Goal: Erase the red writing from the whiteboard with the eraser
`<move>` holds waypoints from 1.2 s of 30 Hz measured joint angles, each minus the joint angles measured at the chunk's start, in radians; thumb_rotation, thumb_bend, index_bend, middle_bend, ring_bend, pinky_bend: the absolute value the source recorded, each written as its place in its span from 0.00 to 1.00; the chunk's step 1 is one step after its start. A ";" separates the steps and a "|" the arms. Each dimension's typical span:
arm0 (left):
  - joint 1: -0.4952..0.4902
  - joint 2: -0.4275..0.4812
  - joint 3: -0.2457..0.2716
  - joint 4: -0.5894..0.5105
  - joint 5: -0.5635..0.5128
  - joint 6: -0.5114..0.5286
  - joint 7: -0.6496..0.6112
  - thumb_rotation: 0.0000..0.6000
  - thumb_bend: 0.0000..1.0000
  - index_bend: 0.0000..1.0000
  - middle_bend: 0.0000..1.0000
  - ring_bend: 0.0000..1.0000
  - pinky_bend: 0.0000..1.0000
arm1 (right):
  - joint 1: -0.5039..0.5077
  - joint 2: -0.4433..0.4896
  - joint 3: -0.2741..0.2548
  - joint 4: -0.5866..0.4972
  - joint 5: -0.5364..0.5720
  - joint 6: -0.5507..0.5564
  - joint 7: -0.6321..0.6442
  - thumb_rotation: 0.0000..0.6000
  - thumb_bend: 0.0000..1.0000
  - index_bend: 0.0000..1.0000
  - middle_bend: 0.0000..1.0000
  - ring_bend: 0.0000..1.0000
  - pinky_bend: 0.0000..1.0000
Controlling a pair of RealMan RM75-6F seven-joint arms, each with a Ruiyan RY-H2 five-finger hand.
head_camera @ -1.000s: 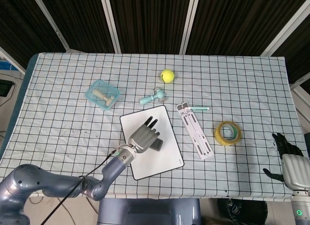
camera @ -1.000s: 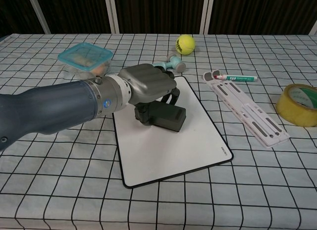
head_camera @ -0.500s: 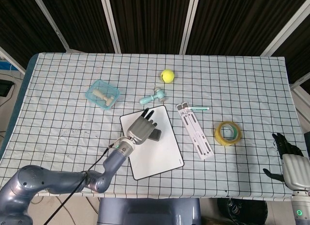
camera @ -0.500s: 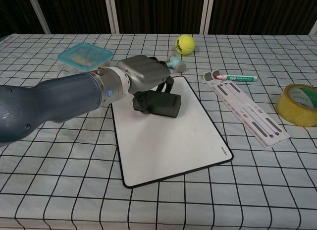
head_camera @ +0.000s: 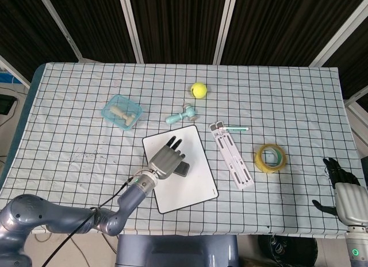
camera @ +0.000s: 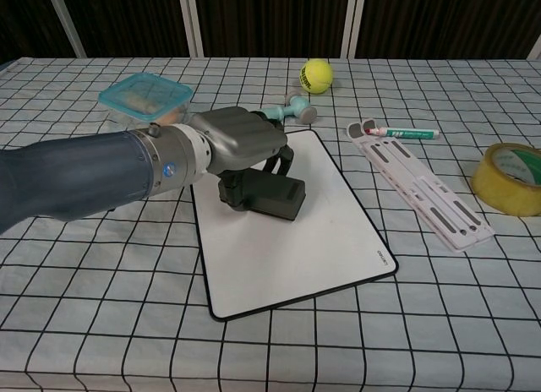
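A white whiteboard [head_camera: 192,183] [camera: 287,240] with a black rim lies tilted on the checked cloth; no red writing shows on its bare surface. My left hand [head_camera: 167,160] [camera: 241,143] grips a dark grey eraser [head_camera: 182,169] [camera: 264,196] and presses it on the upper left part of the board. My right hand [head_camera: 345,195] hangs off the table's right front corner in the head view, fingers apart and holding nothing.
Behind the board lie a teal toy hammer [head_camera: 183,113] [camera: 296,107], a yellow tennis ball [head_camera: 199,90] [camera: 316,74] and a blue lidded box [head_camera: 121,111] [camera: 145,96]. To the right are a white slotted strip [head_camera: 232,155] [camera: 423,183], a marker [head_camera: 236,129] [camera: 407,133] and a yellow tape roll [head_camera: 271,157] [camera: 508,177].
My left hand with the eraser slid up the board, then came back down and a little left. The right hand has stayed still.
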 measured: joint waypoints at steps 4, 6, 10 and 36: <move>0.005 0.039 0.027 -0.059 -0.012 0.019 0.032 1.00 0.33 0.40 0.47 0.00 0.05 | 0.000 0.000 0.001 -0.001 0.000 0.001 -0.001 1.00 0.08 0.06 0.10 0.20 0.22; 0.008 0.058 0.037 -0.080 -0.007 0.040 0.050 1.00 0.33 0.40 0.47 0.00 0.05 | 0.000 0.000 0.001 -0.001 0.000 0.000 -0.002 1.00 0.08 0.06 0.10 0.21 0.22; 0.018 0.091 0.036 -0.118 0.030 0.067 0.032 1.00 0.33 0.40 0.47 0.00 0.05 | 0.000 -0.001 -0.001 0.000 -0.003 0.003 -0.003 1.00 0.08 0.06 0.10 0.20 0.22; 0.171 0.440 0.103 -0.178 0.213 0.076 -0.230 1.00 0.33 0.40 0.46 0.00 0.05 | 0.000 -0.006 -0.001 -0.003 -0.003 0.004 -0.018 1.00 0.08 0.06 0.10 0.20 0.22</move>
